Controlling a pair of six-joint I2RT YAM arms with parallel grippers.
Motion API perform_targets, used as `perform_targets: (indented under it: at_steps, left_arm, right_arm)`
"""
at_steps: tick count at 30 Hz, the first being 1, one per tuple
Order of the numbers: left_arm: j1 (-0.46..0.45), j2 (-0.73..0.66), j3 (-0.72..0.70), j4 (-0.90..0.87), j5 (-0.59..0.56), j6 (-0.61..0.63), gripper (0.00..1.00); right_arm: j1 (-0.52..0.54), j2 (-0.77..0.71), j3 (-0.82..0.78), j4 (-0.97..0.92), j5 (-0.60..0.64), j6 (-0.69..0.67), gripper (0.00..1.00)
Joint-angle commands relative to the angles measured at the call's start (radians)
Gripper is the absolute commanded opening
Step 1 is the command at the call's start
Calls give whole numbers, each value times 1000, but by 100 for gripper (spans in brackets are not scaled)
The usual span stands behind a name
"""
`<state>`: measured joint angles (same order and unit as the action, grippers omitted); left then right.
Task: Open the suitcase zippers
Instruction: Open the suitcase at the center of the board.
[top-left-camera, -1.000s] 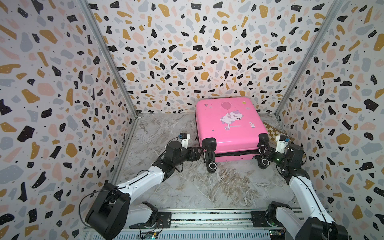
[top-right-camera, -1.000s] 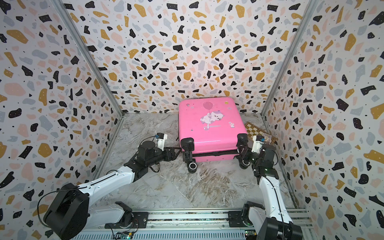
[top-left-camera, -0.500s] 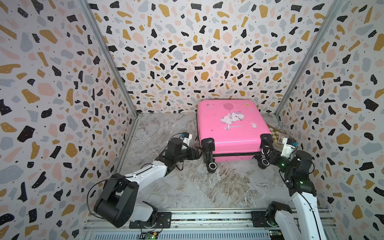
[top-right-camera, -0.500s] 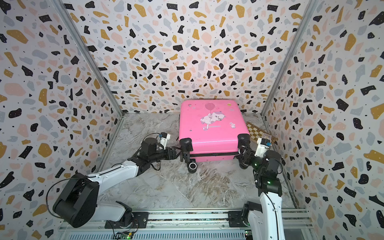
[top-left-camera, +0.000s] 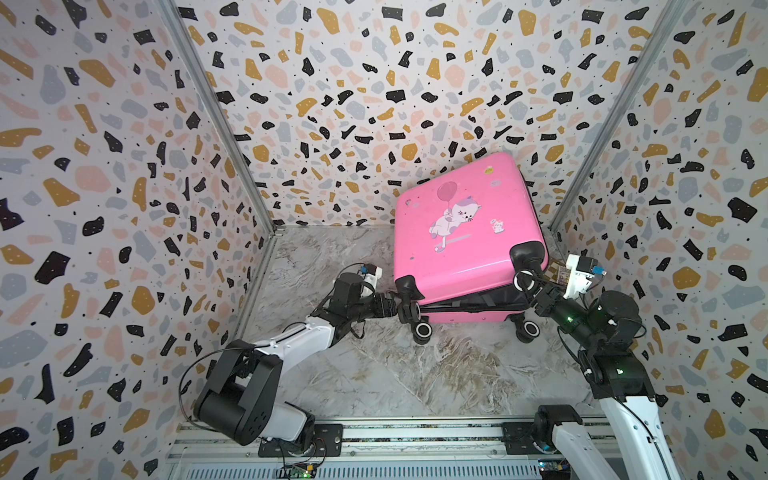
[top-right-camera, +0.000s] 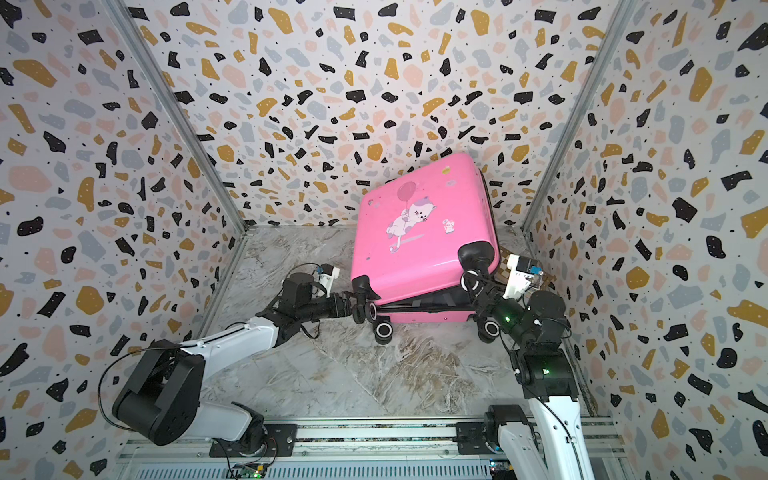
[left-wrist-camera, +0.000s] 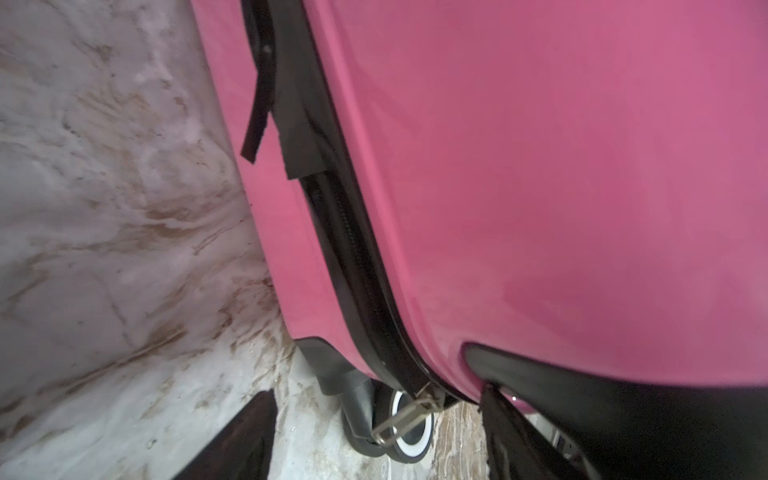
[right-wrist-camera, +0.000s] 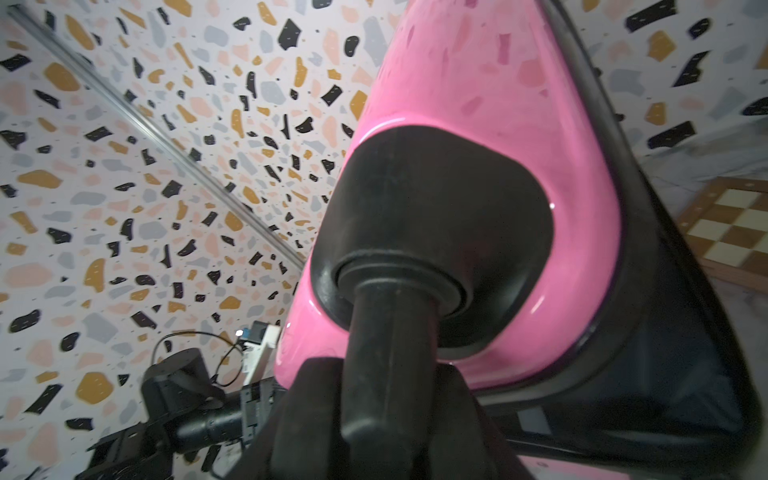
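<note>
In both top views the pink suitcase (top-left-camera: 465, 232) (top-right-camera: 419, 232) lies near the back right corner. Its upper shell is raised at the front right, and a dark gap (top-left-camera: 478, 300) shows along the front seam. My right gripper (top-left-camera: 534, 286) (right-wrist-camera: 384, 365) is shut on the black wheel stem (right-wrist-camera: 390, 332) of that raised corner. My left gripper (top-left-camera: 397, 305) (left-wrist-camera: 378, 415) stands open at the front left corner. The black zipper band (left-wrist-camera: 353, 249) and its metal pull (left-wrist-camera: 409, 415) lie between the left fingers, untouched.
A wooden chessboard (top-left-camera: 555, 272) (right-wrist-camera: 731, 224) lies on the floor by the right wall, beside the case. The lower shell's wheels (top-left-camera: 422, 330) (top-left-camera: 528, 330) rest on the marble floor (top-left-camera: 415, 374). Patterned walls close in left, back and right.
The right arm has risen with the wheel stem in its grip, lifting the upper shell's right corner and opening the front seam. The left gripper has stayed at the left corner.
</note>
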<state>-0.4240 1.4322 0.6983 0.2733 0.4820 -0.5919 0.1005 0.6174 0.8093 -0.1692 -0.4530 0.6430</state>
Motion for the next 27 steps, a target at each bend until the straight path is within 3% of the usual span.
perform_targets:
  at_steps: [1,7,12,18,27]
  left_arm:
    - [9,7,31,45,-50,-6,77]
    - [35,-24,17,34,-54,-16,76]
    - [65,-63,4,8,-71,-23,76]
    - [101,-103,-12,-23,-96,-31,76]
    - [137,-169,-20,-116,-185,-33,76]
  right_arm:
    - [153,1,78,205,-108,-26,0]
    - [543,119,140,218,217,-122,0]
    - [757,228,196,242,417,-171,0]
    - [847,296,212,310,525,-165,0]
    - [873,327,209,357,643,-115,0]
